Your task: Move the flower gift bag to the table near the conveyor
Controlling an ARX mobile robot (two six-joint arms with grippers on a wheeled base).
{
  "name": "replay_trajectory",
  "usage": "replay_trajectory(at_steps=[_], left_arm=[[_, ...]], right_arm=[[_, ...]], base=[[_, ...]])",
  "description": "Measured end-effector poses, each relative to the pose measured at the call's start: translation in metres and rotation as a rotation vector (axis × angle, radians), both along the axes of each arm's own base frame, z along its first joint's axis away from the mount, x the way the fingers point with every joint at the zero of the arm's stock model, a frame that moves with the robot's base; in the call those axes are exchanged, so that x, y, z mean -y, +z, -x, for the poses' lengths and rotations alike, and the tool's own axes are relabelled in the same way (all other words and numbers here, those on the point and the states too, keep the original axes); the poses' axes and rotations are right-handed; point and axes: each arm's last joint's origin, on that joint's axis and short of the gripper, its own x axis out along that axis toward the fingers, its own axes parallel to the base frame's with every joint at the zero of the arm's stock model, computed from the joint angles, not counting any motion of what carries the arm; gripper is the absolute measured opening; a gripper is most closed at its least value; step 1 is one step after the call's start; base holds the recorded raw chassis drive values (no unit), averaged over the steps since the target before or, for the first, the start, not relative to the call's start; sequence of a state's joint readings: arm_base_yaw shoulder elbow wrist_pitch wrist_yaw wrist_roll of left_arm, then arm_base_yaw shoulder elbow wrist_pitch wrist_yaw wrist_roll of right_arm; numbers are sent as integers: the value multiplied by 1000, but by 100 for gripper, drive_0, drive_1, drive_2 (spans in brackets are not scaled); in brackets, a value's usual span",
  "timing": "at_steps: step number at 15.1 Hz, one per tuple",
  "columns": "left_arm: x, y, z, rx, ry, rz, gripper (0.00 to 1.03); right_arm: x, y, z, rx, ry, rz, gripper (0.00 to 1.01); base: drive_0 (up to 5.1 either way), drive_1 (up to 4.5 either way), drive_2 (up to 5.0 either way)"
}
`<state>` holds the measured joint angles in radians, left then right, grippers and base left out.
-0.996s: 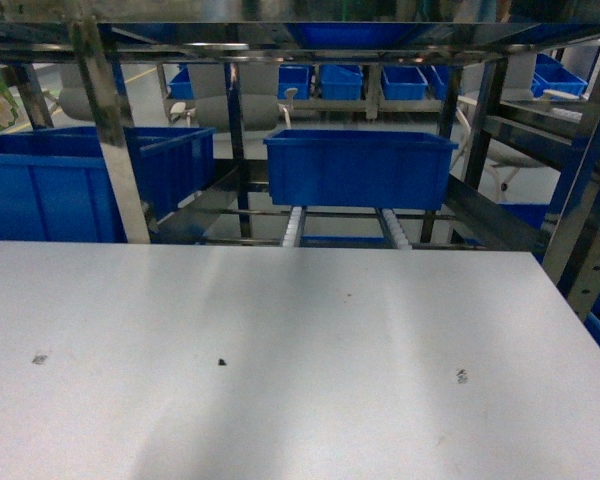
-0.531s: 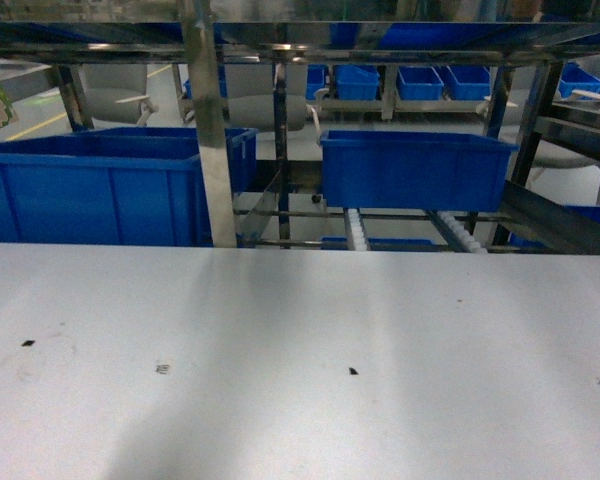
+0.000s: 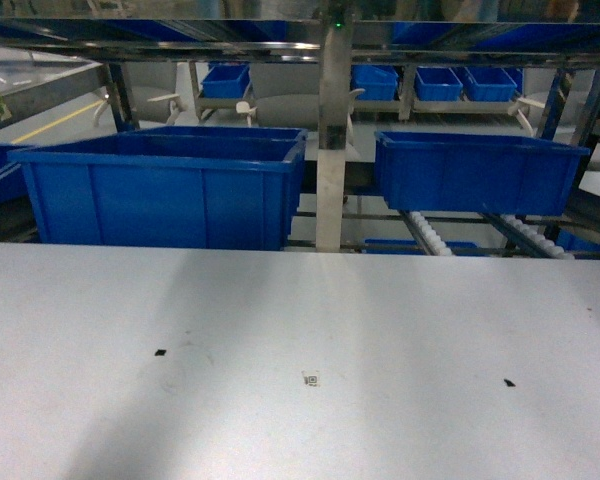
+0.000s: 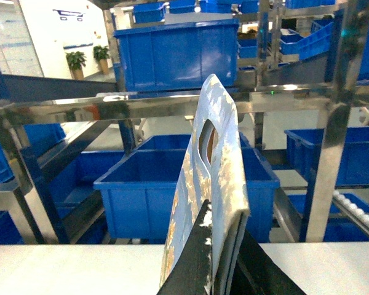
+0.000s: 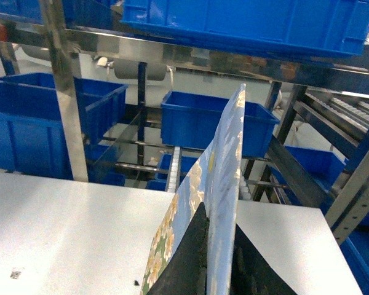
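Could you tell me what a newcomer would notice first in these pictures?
Each wrist view shows a flat flower gift bag standing upright, pinched at its lower edge by the left gripper and the right gripper. Beyond the white table, large blue bins fill the steel conveyor.

Head view: two large blue bins, one at left centre (image 3: 165,195) and one at right (image 3: 478,172), sit on one steel roller conveyor (image 3: 330,120). Four smaller blue bins line the top. One white table (image 3: 300,300) carries two black marks and one tag (image 3: 310,378).
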<state>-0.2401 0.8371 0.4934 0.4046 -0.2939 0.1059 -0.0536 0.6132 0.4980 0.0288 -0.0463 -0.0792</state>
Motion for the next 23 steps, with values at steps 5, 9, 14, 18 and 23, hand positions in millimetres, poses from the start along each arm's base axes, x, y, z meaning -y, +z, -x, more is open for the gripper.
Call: replay_trajectory(at_steps=[5, 9, 14, 18, 23], left_arm=[[0, 0, 0, -3, -2, -1, 2], [0, 0, 0, -3, 0, -1, 2], [0, 0, 0, -3, -1, -1, 2], [0, 0, 0, -3, -1, -1, 2], [0, 0, 0, -3, -1, -1, 2]], right_arm=[[0, 0, 0, 1, 2, 0, 3], [0, 0, 0, 1, 3, 0, 3], [0, 0, 0, 2, 2, 0, 3], [1, -8, -15, -43, 38, 1, 3], [1, -21, -50, -131, 110, -1, 3]], base=[[0, 0, 0], [0, 0, 0], [0, 0, 0], [0, 0, 0], [0, 0, 0]])
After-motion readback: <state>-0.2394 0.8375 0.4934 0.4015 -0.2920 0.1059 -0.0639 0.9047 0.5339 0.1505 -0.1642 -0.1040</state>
